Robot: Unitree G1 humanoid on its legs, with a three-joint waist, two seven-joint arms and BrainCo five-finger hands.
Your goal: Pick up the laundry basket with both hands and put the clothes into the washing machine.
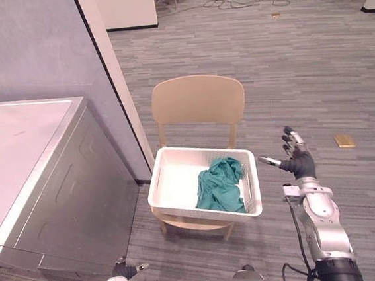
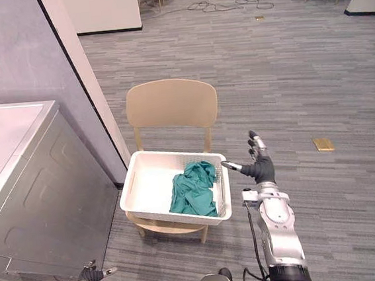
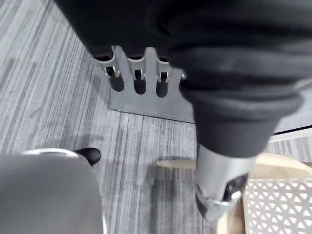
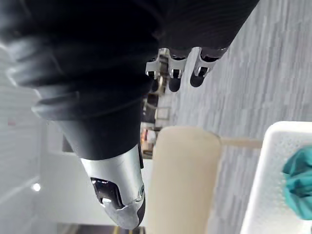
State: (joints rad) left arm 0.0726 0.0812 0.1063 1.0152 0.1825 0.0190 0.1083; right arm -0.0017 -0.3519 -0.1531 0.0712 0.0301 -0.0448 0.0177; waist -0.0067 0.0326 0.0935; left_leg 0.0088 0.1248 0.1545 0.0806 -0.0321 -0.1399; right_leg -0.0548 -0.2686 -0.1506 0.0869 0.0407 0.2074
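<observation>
Left eye view: white perforated plastic laundry basket (image 1: 202, 150) sits on a pale wooden chair (image 1: 198, 99), with teal crumpled clothes (image 1: 220, 185) bunched at its right end and the grey washing machine (image 1: 22, 150) off to the left. The right hand (image 1: 299, 163) hovers just beside the basket's right rim.

Left wrist view: the left hand (image 3: 139, 80) is relaxed, holding nothing, down low near the chair.

Right wrist view: fingers straight, nothing gripped.

Risk imo: an uneven lift tips that one-sided load out.

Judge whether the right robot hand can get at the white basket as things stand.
Probably yes: the right robot hand hovers open just beside the basket, off its right rim, with nothing between them.
</observation>
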